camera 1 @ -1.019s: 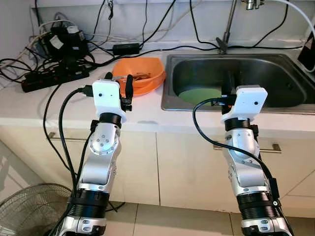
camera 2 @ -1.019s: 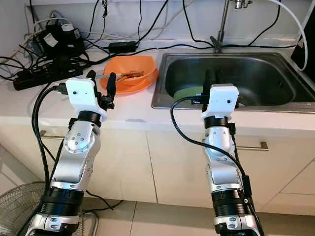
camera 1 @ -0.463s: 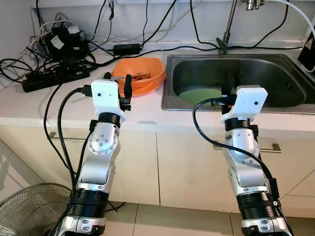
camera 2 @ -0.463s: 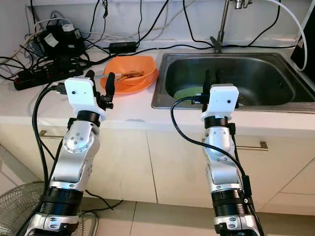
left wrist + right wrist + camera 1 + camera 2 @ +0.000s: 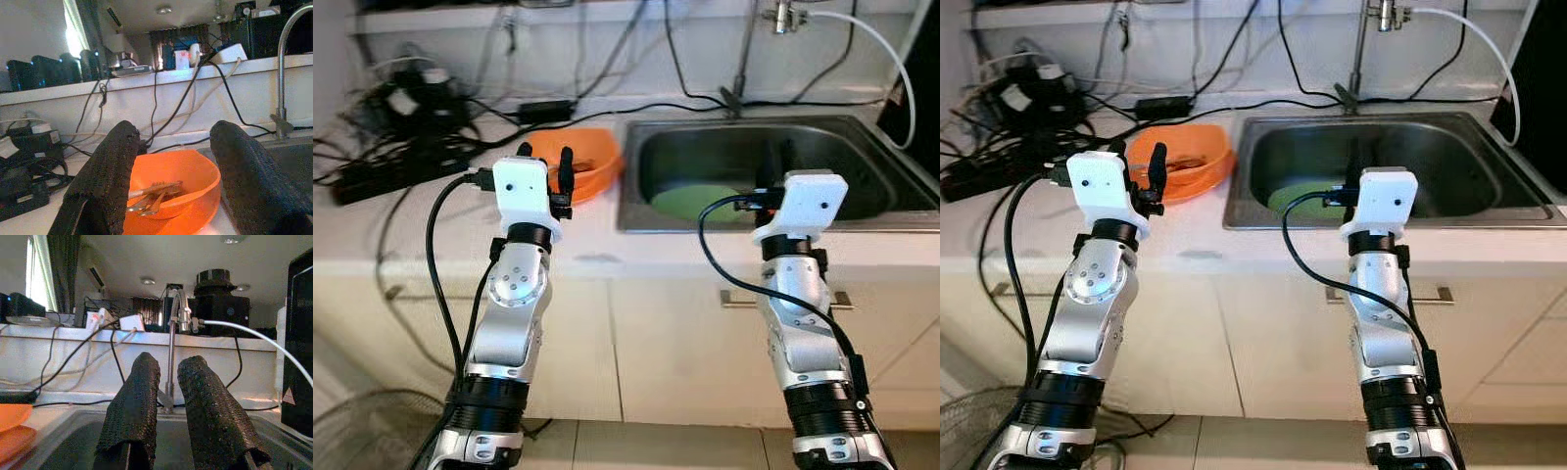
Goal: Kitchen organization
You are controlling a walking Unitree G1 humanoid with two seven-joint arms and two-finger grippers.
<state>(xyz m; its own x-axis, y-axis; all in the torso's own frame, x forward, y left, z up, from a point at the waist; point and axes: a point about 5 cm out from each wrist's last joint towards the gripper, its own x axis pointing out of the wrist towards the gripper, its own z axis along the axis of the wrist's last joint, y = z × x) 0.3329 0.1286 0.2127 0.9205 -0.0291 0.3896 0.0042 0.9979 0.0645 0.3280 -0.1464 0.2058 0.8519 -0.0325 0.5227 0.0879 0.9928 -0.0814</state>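
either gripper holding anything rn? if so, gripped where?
Nothing held. Left gripper is open, aimed at the orange bowl on the counter, not touching it. Right gripper points over the sink, fingers slightly apart with nothing between them.

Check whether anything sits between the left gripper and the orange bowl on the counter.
Nothing visible does. The left gripper is open and raised just in front of the orange bowl, which sits on the counter beside the sink with utensils inside. In the left wrist view the bowl shows unobstructed between the fingers.
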